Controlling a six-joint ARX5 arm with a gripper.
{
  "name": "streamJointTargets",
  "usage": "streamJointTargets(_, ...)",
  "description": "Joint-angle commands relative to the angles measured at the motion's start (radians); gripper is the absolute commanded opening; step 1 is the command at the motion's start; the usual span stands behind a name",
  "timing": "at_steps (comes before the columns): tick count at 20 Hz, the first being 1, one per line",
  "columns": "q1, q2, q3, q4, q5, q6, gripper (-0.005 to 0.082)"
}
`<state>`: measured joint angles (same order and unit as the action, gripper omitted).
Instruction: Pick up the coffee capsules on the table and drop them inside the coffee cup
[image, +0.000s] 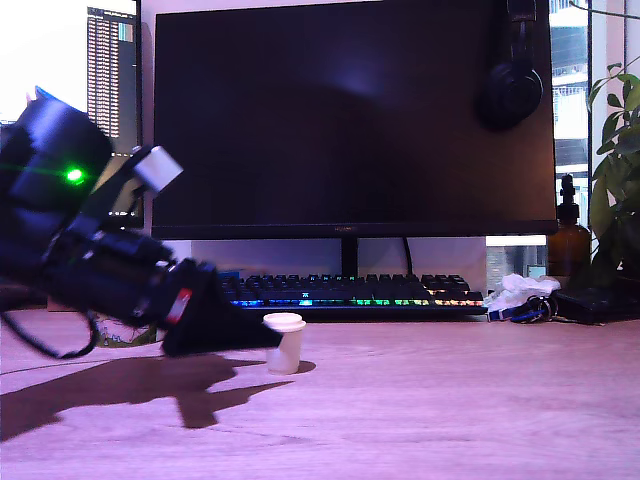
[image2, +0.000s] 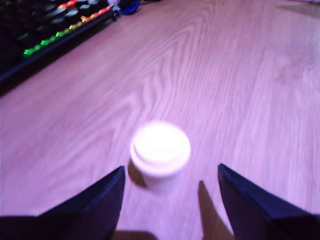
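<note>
A cream-white coffee capsule stands on the wooden table with its wide rim up, in front of the keyboard. My gripper comes in low from the exterior view's left, its tip just short of the capsule. In the wrist view the capsule sits slightly ahead of the gap between the two dark fingers, which are spread wide and not touching it. The gripper is open and holds nothing. A strip of green print shows behind the arm, likely the coffee cup, mostly hidden.
An RGB keyboard and a large dark monitor stand behind the capsule, with headphones hung on the monitor. At the exterior view's right are a brown bottle, a plant, crumpled paper and dark clutter.
</note>
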<state>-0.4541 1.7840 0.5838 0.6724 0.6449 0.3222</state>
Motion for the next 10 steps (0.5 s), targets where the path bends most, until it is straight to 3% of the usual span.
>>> streamJointTargets(1, -0.013, 0.012, 0.019, -0.016, 0.006, 0.02, 0.0533)
streamJointTargets(10, -0.044, 0.089, 0.124, -0.091, 0.002, 0.045, 0.0533)
